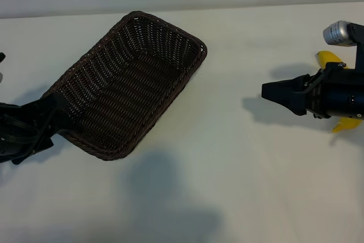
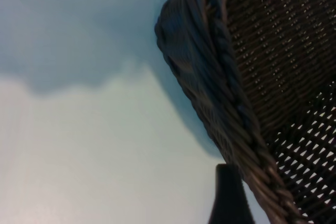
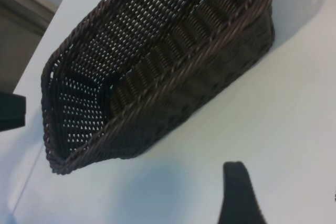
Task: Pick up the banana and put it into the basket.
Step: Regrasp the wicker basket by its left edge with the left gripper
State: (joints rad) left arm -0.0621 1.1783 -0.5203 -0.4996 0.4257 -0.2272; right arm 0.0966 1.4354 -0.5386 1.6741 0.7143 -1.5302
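At the table's [image 1: 239, 157] left edge, the left gripper [image 1: 60, 119] is open at the braided rim of the near corner of the dark brown wicker basket [image 1: 131, 83], one finger [image 2: 227, 198] showing outside the wall, and the basket sits tilted, running diagonally from there toward the far edge. Toward the right edge, the right gripper [image 1: 273, 91] hangs over bare tabletop with its jaws parted and holding nothing, pointing at the basket but well apart from it. The yellow banana [image 1: 330, 59] lies by the right edge under that arm, only its two ends showing.

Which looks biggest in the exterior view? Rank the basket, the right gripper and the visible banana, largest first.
1. basket
2. right gripper
3. banana, mostly hidden behind the right arm, so only its visible parts are ranked.
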